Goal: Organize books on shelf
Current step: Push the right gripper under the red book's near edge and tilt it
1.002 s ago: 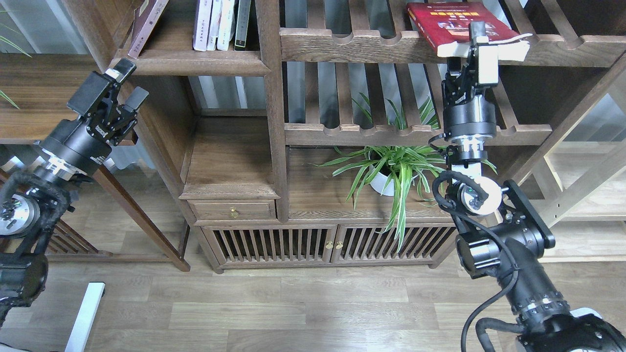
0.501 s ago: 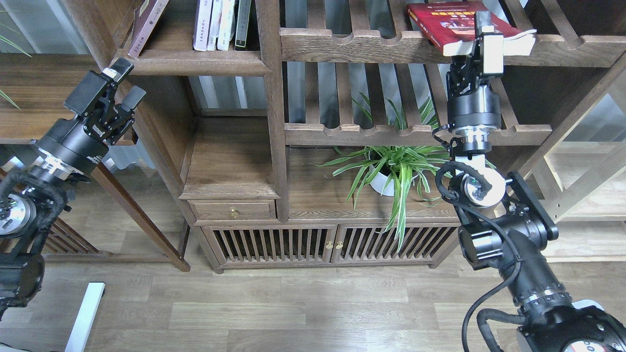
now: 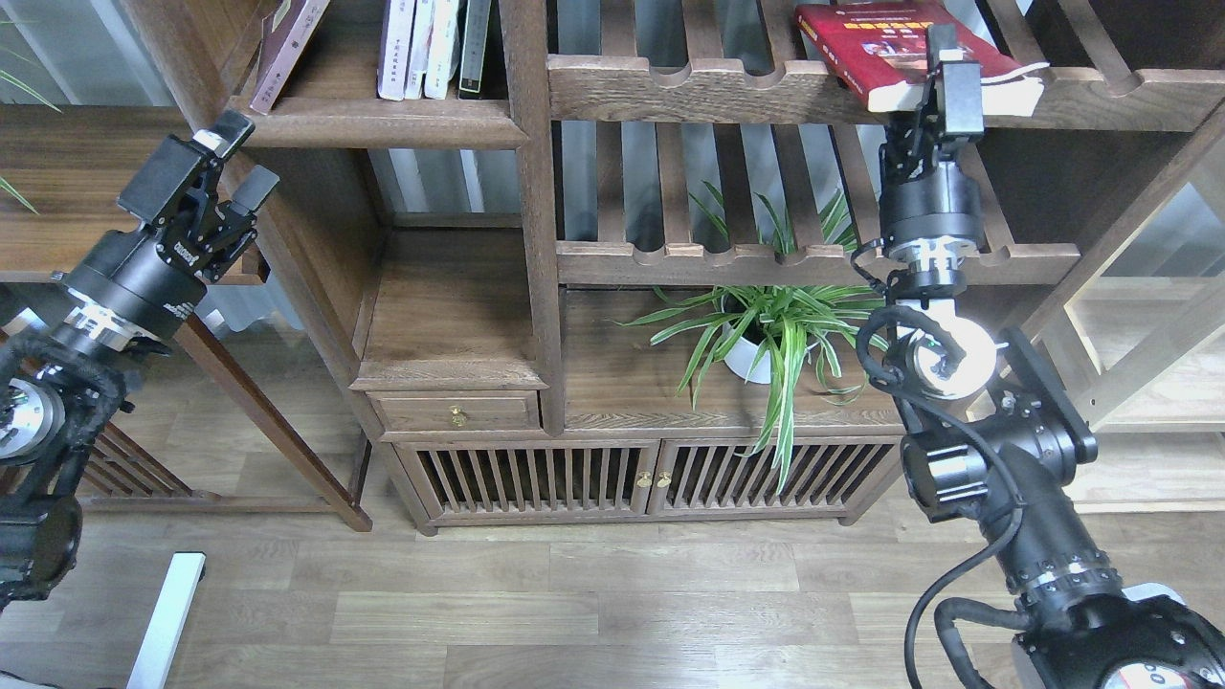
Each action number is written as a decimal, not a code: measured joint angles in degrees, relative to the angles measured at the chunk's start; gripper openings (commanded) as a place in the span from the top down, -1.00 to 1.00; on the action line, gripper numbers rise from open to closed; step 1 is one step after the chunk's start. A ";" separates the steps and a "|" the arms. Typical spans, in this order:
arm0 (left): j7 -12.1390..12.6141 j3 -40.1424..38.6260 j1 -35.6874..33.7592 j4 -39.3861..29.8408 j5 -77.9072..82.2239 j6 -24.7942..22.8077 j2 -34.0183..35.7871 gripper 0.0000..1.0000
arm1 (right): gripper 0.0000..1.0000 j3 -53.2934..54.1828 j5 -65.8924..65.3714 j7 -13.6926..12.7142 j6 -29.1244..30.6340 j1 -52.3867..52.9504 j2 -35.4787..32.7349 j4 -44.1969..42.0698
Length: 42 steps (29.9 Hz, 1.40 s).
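Closing on the red book's (image 3: 876, 38) near edge, right hand (image 3: 943, 77).

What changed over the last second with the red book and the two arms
The right tool shifted right and is now closing on the near edge of the red book, which sits slightly higher on the slatted rack. The left tool, open, barely moved. The shelved books and plant stayed put.

A single head view looks forward and down at the bookcase (image 3: 450, 316).
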 measured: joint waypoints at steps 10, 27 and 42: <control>0.00 0.07 0.00 -0.03 0.00 0.00 0.00 -0.99 | 0.08 0.24 0.00 0.11 3.00 -0.38 -0.01 0.14; 0.00 0.02 0.09 -0.01 -0.09 0.00 0.00 -0.99 | 0.74 -0.02 0.00 1.40 5.32 -1.73 0.09 0.14; 0.00 0.15 0.01 0.00 -0.08 0.00 0.00 -0.99 | 0.74 -0.87 -0.02 1.27 5.37 -3.80 -0.43 3.29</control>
